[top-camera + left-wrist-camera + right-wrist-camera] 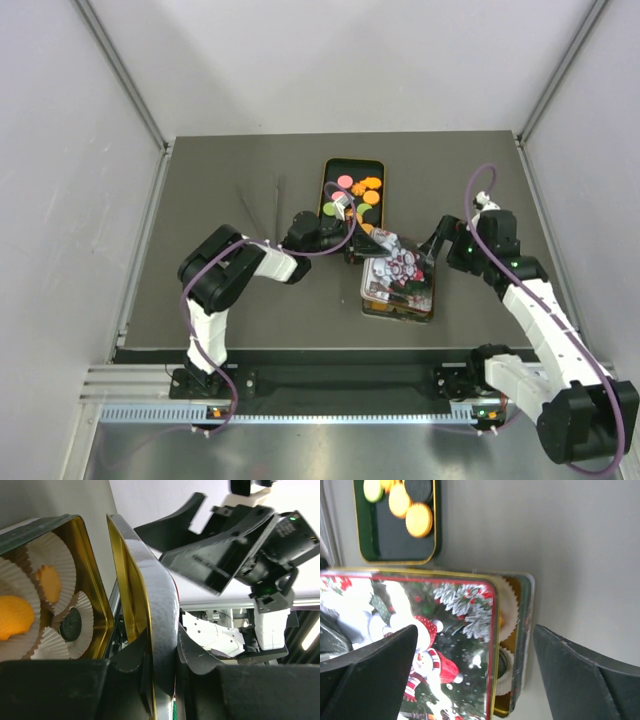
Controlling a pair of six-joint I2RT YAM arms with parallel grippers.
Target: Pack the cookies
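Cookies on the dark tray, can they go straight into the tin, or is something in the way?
No. The snowman lid, pinched by the left gripper, is over most of the tin; only a strip of paper cups shows.

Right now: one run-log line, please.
left gripper: shut on snowman-printed tin lid | right gripper: open over lid | lid: tilted over gold-lined tin | cookies: some on black tray

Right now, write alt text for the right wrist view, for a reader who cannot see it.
A snowman-printed tin lid covers most of an open tin, leaving white paper cups showing past its edge, between the wide-open black fingers of the right gripper. At upper left, a dark gold-rimmed tray holds orange, green and black cookies.
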